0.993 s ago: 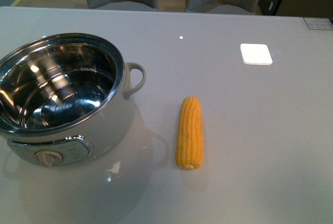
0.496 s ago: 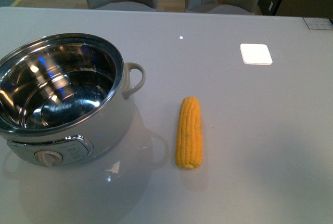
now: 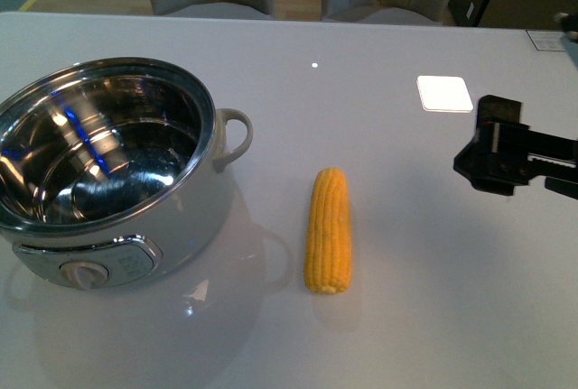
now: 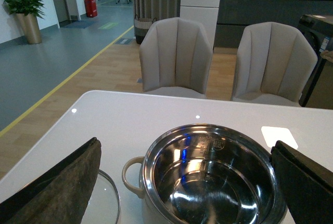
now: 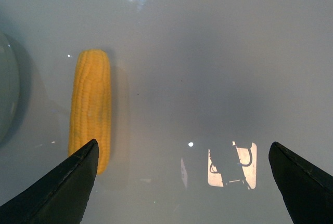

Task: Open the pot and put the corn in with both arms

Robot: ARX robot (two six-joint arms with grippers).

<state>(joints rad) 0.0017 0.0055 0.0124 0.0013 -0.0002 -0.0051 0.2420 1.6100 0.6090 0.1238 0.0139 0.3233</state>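
Note:
The pot stands uncovered at the table's left, its steel inside bare, dial facing the front edge. The corn lies on the table to the right of the pot, lengthwise toward me. My right gripper reaches in from the right edge, open, well right of the cob. In the right wrist view it hovers open over bare table, the corn just beyond one finger. My left gripper is held open and level, back from the pot, and holds nothing. It does not show in the front view.
A glass lid lies flat on the table beside the pot's loop handle. A bright white square of light shows on the table behind the right gripper. Two chairs stand past the far edge.
My right gripper has come into the front view from the right edge. Pot and corn have not moved; only the reflections inside the pot shifted.

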